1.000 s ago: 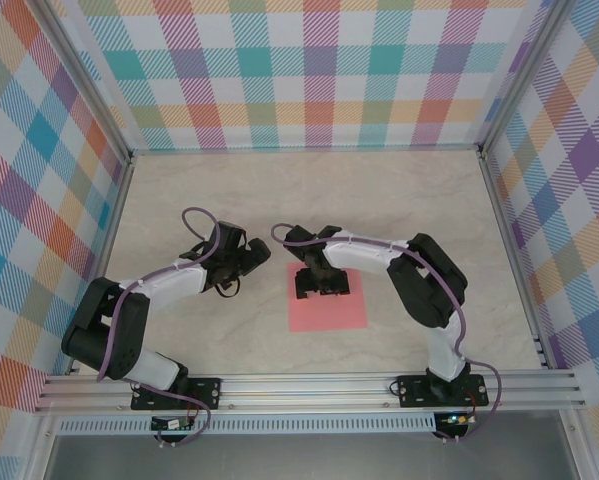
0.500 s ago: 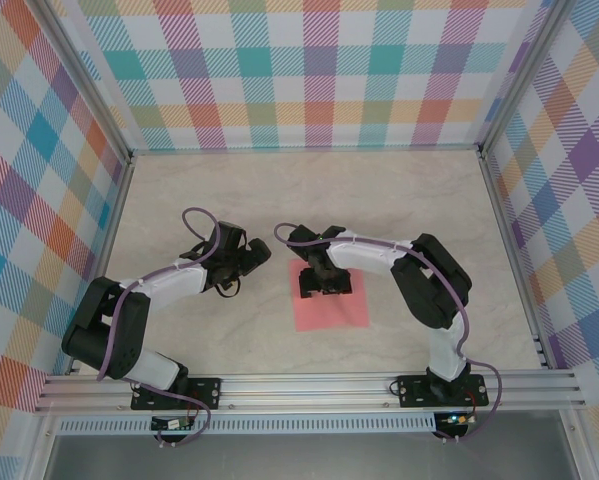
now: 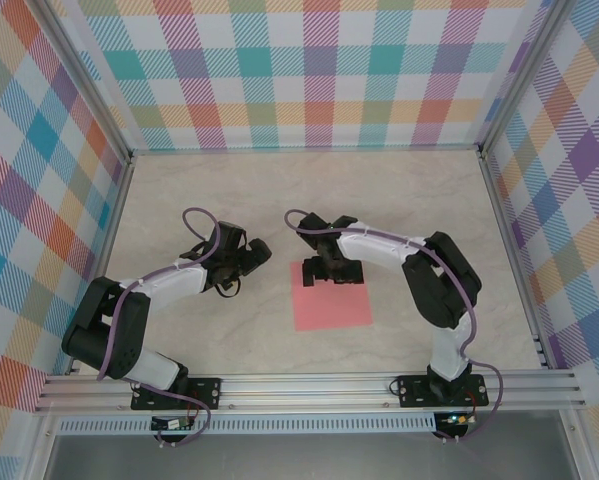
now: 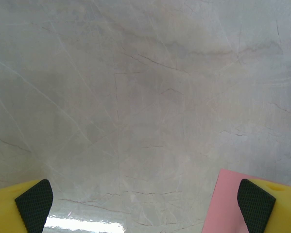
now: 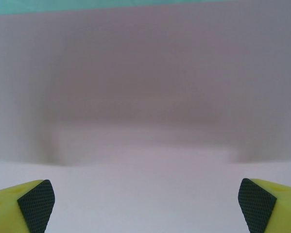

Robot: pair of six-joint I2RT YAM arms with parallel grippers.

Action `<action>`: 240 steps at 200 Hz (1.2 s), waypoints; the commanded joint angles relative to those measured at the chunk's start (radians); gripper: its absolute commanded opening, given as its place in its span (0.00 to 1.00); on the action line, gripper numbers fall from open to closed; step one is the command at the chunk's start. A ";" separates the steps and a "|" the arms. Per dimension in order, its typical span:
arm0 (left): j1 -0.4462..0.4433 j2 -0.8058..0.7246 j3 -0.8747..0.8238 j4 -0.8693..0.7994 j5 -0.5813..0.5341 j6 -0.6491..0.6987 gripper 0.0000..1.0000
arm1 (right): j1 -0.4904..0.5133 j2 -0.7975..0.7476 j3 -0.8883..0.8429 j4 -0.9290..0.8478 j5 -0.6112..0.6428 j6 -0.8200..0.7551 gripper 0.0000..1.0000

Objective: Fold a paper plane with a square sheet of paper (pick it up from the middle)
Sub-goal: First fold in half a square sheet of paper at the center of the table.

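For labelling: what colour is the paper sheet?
The square sheet of paper is salmon pink; top external view.

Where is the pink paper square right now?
In the top view, the square sheet of paper lies flat near the table's middle, its far edge under the right gripper.

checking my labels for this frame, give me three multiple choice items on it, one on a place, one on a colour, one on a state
1. How does the square sheet of paper lie?
a) standing on edge
b) lifted in a gripper
c) flat on the table between the two arms

2. Which colour is its upper face?
a) salmon-pink
b) green
c) white

3. How does the left gripper stand?
a) shut on the sheet
b) open, beside the sheet
c) shut on nothing

Answers:
1 c, the top view shows it flat with no edge raised.
2 a, it is pink in the top and left wrist views.
3 b, the left wrist view shows its fingertips wide apart, with bare marble between them.
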 commanded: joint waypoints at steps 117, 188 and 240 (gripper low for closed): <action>-0.003 -0.018 -0.047 0.103 0.144 -0.035 1.00 | -0.017 -0.057 -0.086 0.147 -0.083 0.045 0.59; 0.010 -0.020 -0.136 0.402 0.417 -0.176 0.82 | -0.111 -0.255 -0.225 0.590 -0.603 0.095 0.20; 0.047 -0.022 -0.219 0.669 0.583 -0.268 0.76 | -0.214 -0.219 -0.324 0.902 -0.942 0.196 0.21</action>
